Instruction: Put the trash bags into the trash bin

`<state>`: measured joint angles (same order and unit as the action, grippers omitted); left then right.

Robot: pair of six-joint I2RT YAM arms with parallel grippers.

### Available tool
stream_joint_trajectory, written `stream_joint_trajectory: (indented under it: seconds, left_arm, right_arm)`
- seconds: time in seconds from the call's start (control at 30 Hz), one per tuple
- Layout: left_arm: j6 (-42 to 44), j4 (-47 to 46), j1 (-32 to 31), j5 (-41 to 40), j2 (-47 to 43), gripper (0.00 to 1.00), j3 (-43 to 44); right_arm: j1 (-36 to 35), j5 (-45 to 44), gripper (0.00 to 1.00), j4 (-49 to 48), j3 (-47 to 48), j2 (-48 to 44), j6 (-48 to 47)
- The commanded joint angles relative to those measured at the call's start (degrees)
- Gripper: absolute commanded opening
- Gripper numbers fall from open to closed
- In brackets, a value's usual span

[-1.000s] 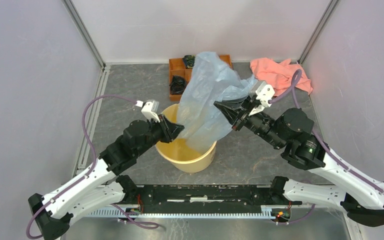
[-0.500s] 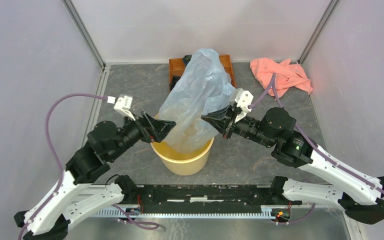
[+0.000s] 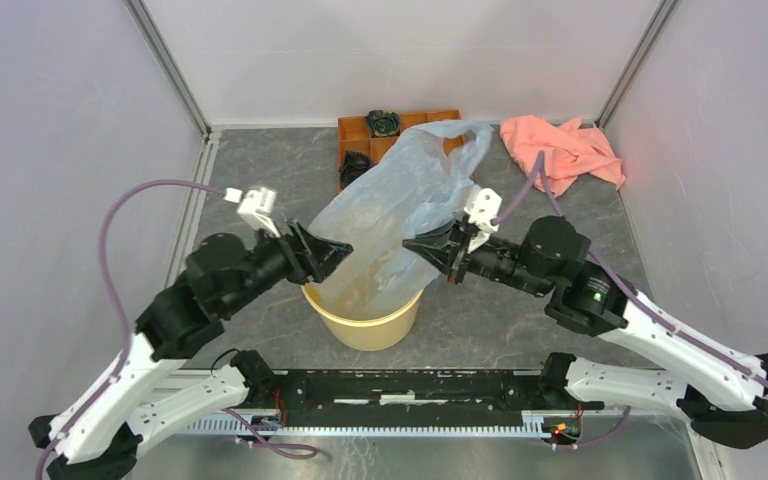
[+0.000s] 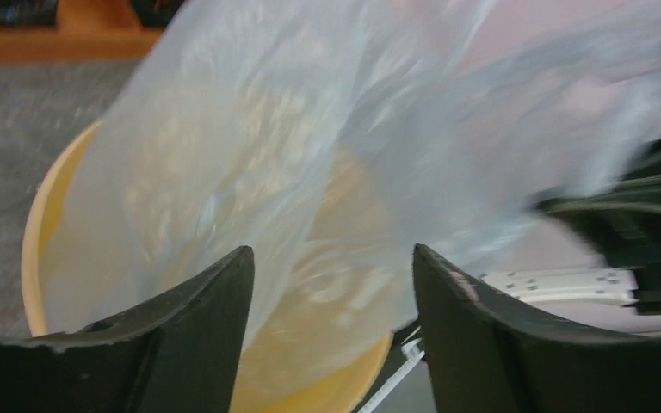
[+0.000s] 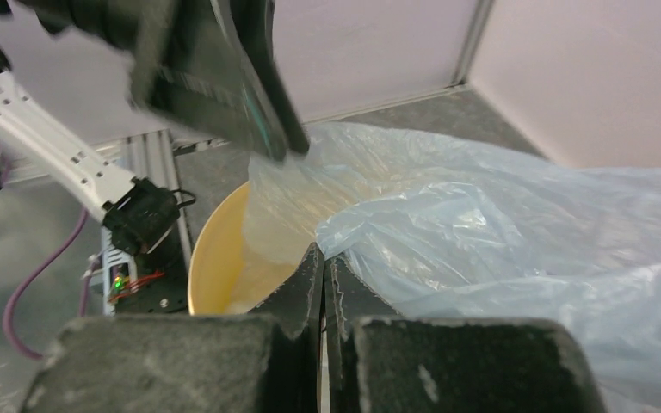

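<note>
1. Left claw (image 4: 331,258): jaws wide apart and gripping nothing; it points toward 3 o'clock over the bin's 10 o'clock rim, with the bag (image 4: 327,146) just ahead of its tips.
2. Right claw (image 5: 323,258): jaws pressed together, with bag film bunched and pinched at the tip; it points toward 9 o'clock over the bin's 2 o'clock rim, facing the left claw across the bag.
3. Bag: its lower end sits inside the bin (image 3: 372,328); the rest leans out toward 1 o'clock, and its loop handle (image 3: 475,140) lies over the tray's right end.
4. Bin: upright on the table (image 3: 260,170), between the two arms; the bag hides most of its mouth; the yellow wall facing the camera is plain.
5. Tray (image 3: 352,130): at 12 o'clock from the bin, against the far wall; dark items (image 3: 382,122) lie in its compartments, too small to name; the bag covers its right half.
6. Cloth (image 3: 560,150): crumpled at 2 o'clock, just beside the tray, apart from the bin.
</note>
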<state>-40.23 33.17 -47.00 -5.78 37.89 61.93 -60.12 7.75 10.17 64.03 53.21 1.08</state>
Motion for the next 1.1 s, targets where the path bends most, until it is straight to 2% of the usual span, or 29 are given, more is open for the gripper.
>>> stream_joint_trajectory:
  seconds: [0.0, 0.13, 0.27, 0.33, 0.47, 0.57, 0.73, 0.83, 1.07]
  left_arm:
    - [-2.4, -4.9, -0.2, -0.8, 2.1, 0.68, -6.1]
    - [-1.2, -12.0, -0.2, 2.0, 6.9, 0.57, -8.5]
    - [-0.1, -13.4, -0.2, -0.3, 12.5, 0.47, -9.2]
    - [-1.2, -16.2, -0.2, -1.6, 14.0, 0.42, -12.4]
    - [-2.2, -24.6, -0.2, -3.5, 15.7, 0.41, -19.3]
    - [-2.2, -26.8, -0.2, -6.0, 17.5, 0.41, -20.8]
    - [-2.8, -32.9, -0.2, -7.9, 18.4, 0.42, -23.3]
    - [-1.8, -36.3, -0.2, -9.2, 20.0, 0.42, -22.6]
    - [2.1, -37.2, -0.2, -9.3, 26.8, 0.42, -15.9]
  right_arm:
    - [-0.1, -7.4, 0.00, -1.4, 3.8, -4.0, -3.8]
    - [-0.1, -8.4, 0.01, -1.5, 6.9, -2.9, -6.0]
    - [-0.1, -1.6, 0.00, -3.0, 7.5, -0.6, -6.7]
    - [-0.1, 0.6, 0.00, -3.6, 6.2, 0.0, -6.9]
    - [-0.1, 2.4, 0.00, -4.3, 1.4, -0.3, -7.4]
    - [-0.1, 1.5, 0.00, -5.2, -3.1, -1.3, -9.0]
    - [-0.1, -1.6, 0.00, -1.4, -1.5, 2.4, -11.5]
    - [-0.1, -2.5, 0.00, -0.9, -1.3, 3.5, -12.1]
    - [-0.1, -9.5, 0.00, -3.0, -3.5, 1.5, -12.3]
